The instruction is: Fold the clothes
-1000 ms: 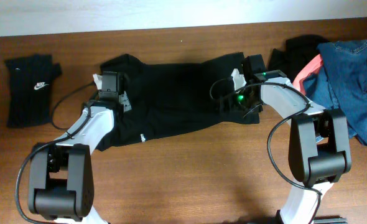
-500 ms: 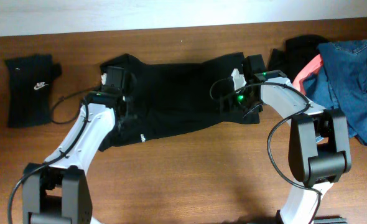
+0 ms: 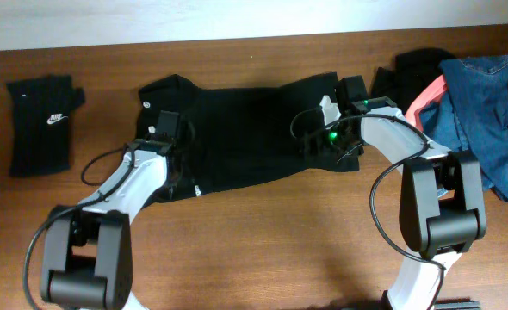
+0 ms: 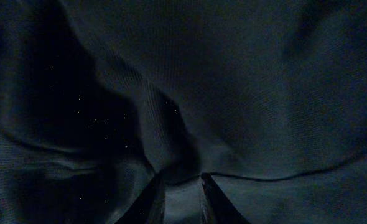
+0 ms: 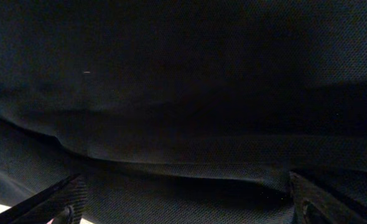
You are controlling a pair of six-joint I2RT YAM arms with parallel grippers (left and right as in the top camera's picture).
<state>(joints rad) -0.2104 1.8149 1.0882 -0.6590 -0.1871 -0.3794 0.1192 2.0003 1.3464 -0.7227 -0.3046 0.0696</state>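
The left pincer (image 4: pixel 182 198) has drawn back from the upper-left corner of the black shirt (image 3: pixel 245 129), which lies spread mid-frame on the surface (image 3: pixel 271 250). Its jaws stand narrowly apart with cloth between, and I cannot tell whether they grip. The right pincer (image 5: pixel 186 194) has not moved; it gapes wide over the shirt's right end, holding nothing. I judge that corner released and the fold unfinished.
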